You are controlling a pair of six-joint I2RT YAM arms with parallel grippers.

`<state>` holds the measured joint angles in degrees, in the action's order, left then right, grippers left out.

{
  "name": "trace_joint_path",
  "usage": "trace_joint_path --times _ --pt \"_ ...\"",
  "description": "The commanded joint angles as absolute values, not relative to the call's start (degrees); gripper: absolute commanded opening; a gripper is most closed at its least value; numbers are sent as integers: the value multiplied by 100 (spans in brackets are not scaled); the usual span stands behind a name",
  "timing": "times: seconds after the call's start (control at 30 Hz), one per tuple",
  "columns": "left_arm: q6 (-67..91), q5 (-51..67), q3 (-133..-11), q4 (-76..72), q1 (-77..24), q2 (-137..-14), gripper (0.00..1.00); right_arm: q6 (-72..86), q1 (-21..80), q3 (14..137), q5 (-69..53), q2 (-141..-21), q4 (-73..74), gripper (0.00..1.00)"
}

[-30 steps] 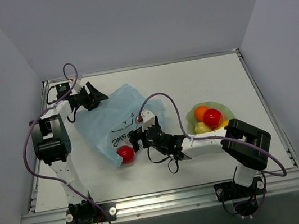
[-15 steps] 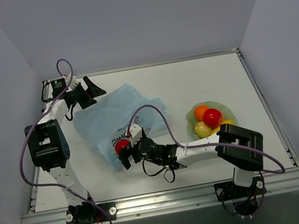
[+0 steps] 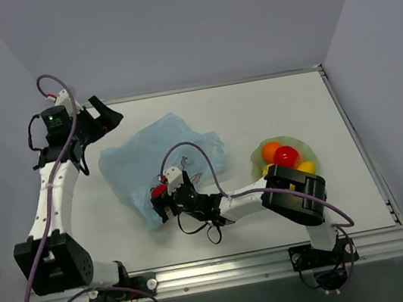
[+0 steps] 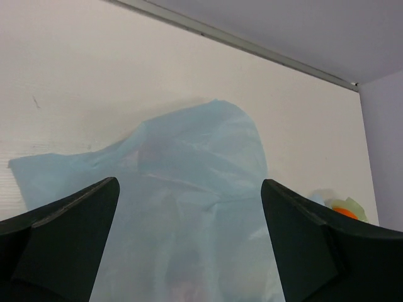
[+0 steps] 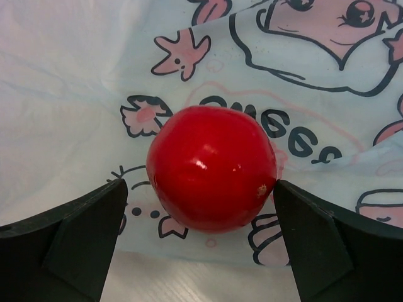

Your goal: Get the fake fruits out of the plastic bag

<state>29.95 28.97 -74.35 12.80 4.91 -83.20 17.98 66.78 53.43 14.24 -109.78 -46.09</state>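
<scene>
Far left at the back of the table (image 3: 362, 194), your left claw (image 3: 102, 116) is hanging just beyond the plastic bag (image 3: 167, 150). Its jaws are standing wide apart and gripping nothing; its wrist view is showing only crumpled blue film between them.

Moving right, the bag is lying flattened mid-table with the cartoon print facing up on its near half.

At the bag's near edge, your right claw (image 3: 159, 201) is straddling a red fruit (image 3: 160, 191). In the right wrist view that fruit (image 5: 211, 167) is sitting on top of the print, bare and glossy. The jaws are parted wider than the fruit: one finger (image 5: 315, 245) is just meeting its side, and the other is showing a gap. You're not clamping it.

Further right, well apart from the bag, the green dish (image 3: 256, 164) is holding an orange ball (image 3: 270, 151), a second red fruit (image 3: 287, 156) and two yellow fruits (image 3: 308, 167), all touching.
</scene>
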Motion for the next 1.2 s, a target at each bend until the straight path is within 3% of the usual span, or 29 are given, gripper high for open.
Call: trace_joint_path --times 0.0,0.13,0.23,0.27,0.33,0.43,0.6,0.87,1.0,1.17 --pt "2883 2154 -7225 1564 404 -7367 94 1811 6689 5634 1529 -11056 -4896 95" --pt "2707 1969 -6734 2135 247 -6131 94 1775 6697 5660 1678 -11048 -4887 84" --pt "2681 1925 -5987 2354 62 -5094 94 1767 6715 5608 1792 -11030 -4983 68" --pt "2672 1916 -5820 2477 62 -4845 94 1749 6724 5573 1836 -11030 -5009 55" --pt "2646 1785 -5363 2925 -132 -4048 94 1749 6741 5529 1916 -10969 -5071 42" --pt "2576 1723 -5080 3602 -141 -3125 94 1688 6811 5414 2100 -10767 -5089 35" --pt "2435 1784 -5396 4673 -176 -2461 94 1626 6926 5125 2241 -9907 -4896 33" --pt "2294 1811 -5476 4509 -281 -2242 94 1679 6978 4527 2539 -7880 -3667 33" --pt "2259 2082 -5327 4211 -290 -2048 94 1819 6979 4009 3635 -6489 -2604 33" --pt "2215 2303 -5037 3877 -439 -1714 94 2565 6428 3543 5841 -4628 -714 33"
